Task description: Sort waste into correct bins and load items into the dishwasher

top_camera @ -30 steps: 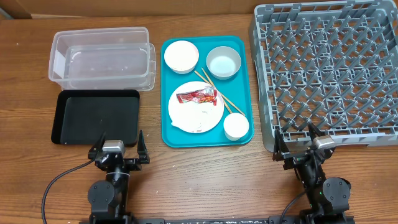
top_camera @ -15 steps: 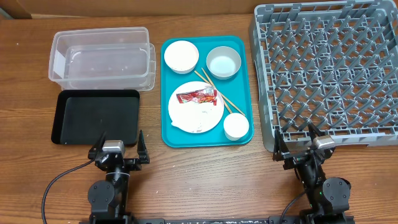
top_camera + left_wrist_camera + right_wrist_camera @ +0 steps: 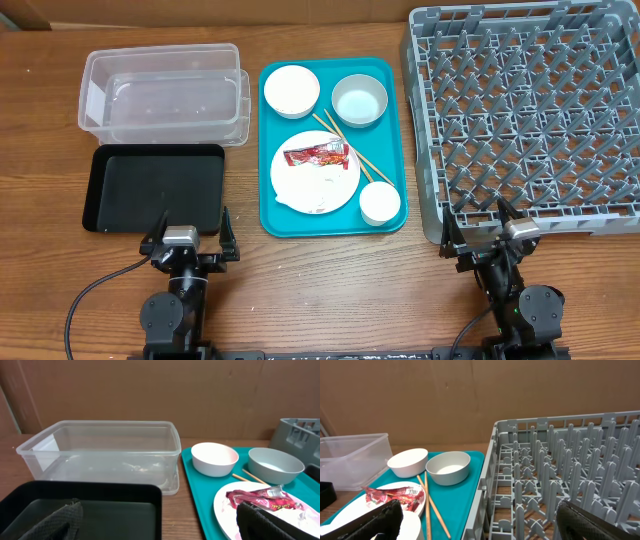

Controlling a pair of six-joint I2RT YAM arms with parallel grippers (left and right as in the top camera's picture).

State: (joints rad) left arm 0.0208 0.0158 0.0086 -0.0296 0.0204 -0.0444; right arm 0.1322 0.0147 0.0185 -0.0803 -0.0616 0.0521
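Nothing is done yet: the wrapper point(image 3: 316, 155) lies on the plate point(image 3: 315, 188) on the teal tray point(image 3: 390, 150) mid-table. The tub point(image 3: 160, 50), black tray point(image 3: 150, 185) and rack point(image 3: 530, 120) hold nothing. The left end effector point(image 3: 160, 522) and right end effector point(image 3: 480, 525) gape, unladen.

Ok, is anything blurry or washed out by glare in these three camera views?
Overhead view: evenly lit and sharp, with only faint reflections on the clear plastic rectangular tub. Left wrist view: the left gripper shows soft, dark fingers at the bottom edge; the tub is crisp. Right wrist view: the right gripper has soft fingers too, while the grey plastic dish rack is sharp.
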